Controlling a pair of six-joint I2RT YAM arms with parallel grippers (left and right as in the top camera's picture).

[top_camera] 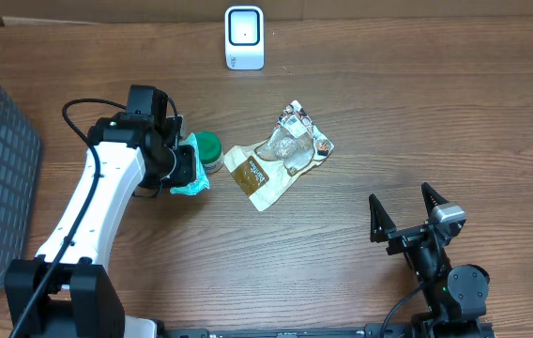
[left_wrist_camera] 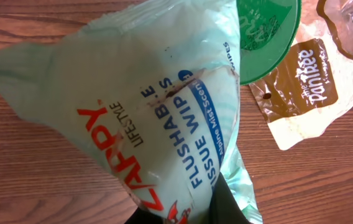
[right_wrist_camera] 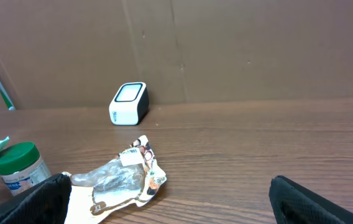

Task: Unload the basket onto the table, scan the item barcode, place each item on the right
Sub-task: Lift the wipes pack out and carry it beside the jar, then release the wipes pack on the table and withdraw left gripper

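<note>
Wood-grain counter (top_camera: 388, 94), with a brown board wall behind it. Nearest, the right hand (top_camera: 400, 197) stands wide open and empty. The left hand (top_camera: 188, 169) is clamped on the wipes pack (left_wrist_camera: 133, 106), mid-counter just beside a jar (top_camera: 209, 147). The pack looks light, soft and slick, and likely to sag, so a pinch at the seam suits it. No barcode shows, and the hand's grip is mostly cut off. Farthest stands the scanner (top_camera: 244, 38).
</note>
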